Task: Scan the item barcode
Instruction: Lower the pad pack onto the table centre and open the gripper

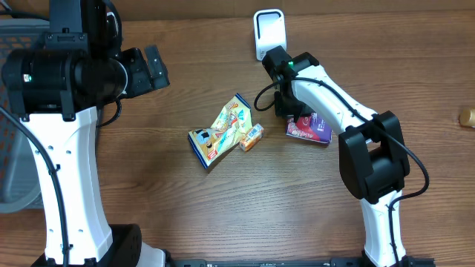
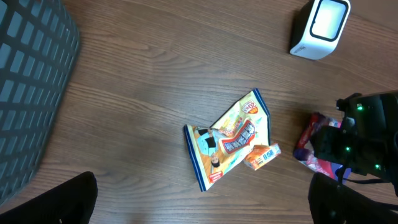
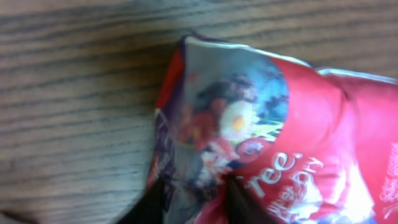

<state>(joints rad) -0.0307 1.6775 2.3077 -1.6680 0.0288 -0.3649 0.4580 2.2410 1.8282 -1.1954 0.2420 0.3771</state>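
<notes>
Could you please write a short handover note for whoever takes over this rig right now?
Left gripper: open, empty, over the left of the table.
Right gripper: down on the red packet; grip unclear.
The scanner stands at the far edge; yellow bag and small orange packet lie mid-table.
Done: packet reached.
Left: lift it, show its barcode to the scanner.

overhead looks down; right wrist hugs pouch (image 3: 261, 124)

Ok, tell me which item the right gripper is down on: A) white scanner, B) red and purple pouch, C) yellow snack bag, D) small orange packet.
B: the right gripper pinches a fold of the red and purple pouch, apart from the others.
</notes>
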